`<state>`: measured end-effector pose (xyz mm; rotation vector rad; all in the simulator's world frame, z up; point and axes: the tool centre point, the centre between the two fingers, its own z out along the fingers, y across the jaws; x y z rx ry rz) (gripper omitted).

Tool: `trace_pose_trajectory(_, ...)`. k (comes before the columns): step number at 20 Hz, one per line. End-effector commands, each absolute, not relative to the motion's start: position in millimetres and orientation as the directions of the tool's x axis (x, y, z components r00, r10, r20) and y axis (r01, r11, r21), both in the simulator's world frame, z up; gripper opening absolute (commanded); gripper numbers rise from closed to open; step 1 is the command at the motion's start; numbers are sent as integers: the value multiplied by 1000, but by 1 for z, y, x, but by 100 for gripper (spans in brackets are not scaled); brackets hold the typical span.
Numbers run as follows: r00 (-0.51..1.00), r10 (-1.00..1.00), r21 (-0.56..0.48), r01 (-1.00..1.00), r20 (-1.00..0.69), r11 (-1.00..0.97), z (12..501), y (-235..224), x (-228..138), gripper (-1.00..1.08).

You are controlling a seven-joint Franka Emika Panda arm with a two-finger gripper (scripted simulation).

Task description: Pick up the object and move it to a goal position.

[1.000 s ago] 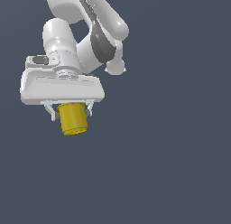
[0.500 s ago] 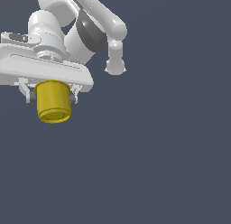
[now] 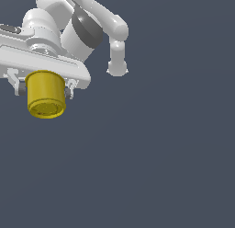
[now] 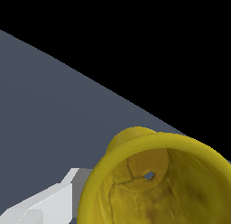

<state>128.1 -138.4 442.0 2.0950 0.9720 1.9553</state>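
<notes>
Exterior and wrist views, transport phase. Over the last second my gripper (image 3: 45,87) has carried the object (image 3: 46,94) toward the exterior view's upper left, and both now fill more of that frame than they did, so I judge the arm is travelling toward that camera. The object hangs clear of any surface, clamped between my two fingers, one (image 3: 19,88) on each side of its wall. I take this to mean the pick is complete and the move to the goal is under way; no goal marker is visible. The object is a plain yellow cup, a short cylinder with a slightly flared rim. In the wrist view its interior (image 4: 153,187) looks rough and mottled, with a small hole in the base. My hand is smooth white casing.
</notes>
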Motion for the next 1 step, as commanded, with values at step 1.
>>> trace_pose_trajectory(1, -43, 517, 495, 368, 855, -787, 444, -138, 128, -100)
